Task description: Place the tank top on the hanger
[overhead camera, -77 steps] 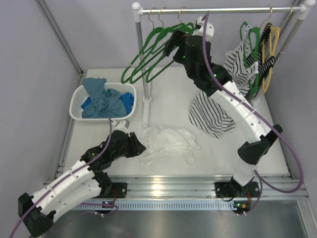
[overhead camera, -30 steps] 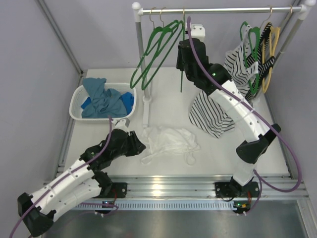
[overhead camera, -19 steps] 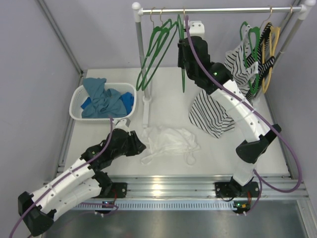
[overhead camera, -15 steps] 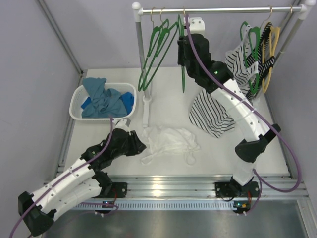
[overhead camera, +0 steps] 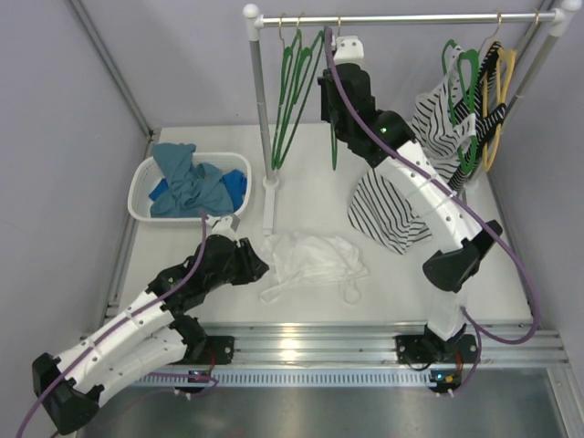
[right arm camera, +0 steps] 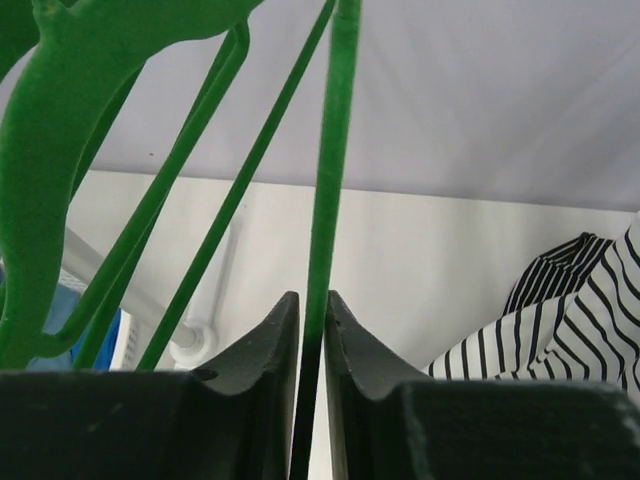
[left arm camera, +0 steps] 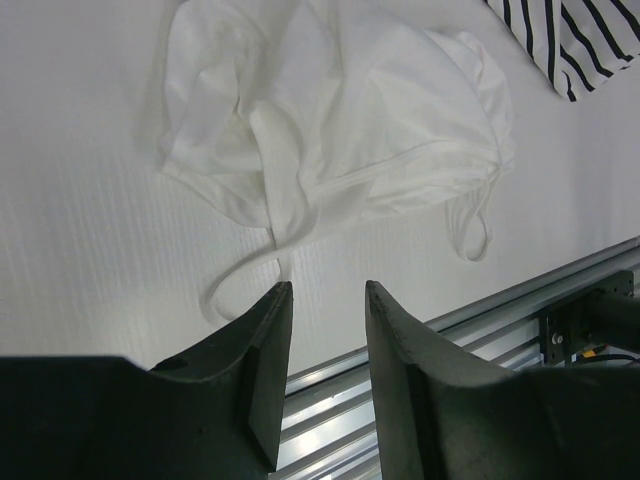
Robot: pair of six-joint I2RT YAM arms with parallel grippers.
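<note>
**White tank top low, green hanger high**

The tank top lies bunched on the surface, lower middle of the overhead view, just ahead of the left fingers, which are open and empty. The hanger hangs edge-on from the rail, upper middle. Its bar runs vertically between the right fingers, which are pinched onto it.
</note>
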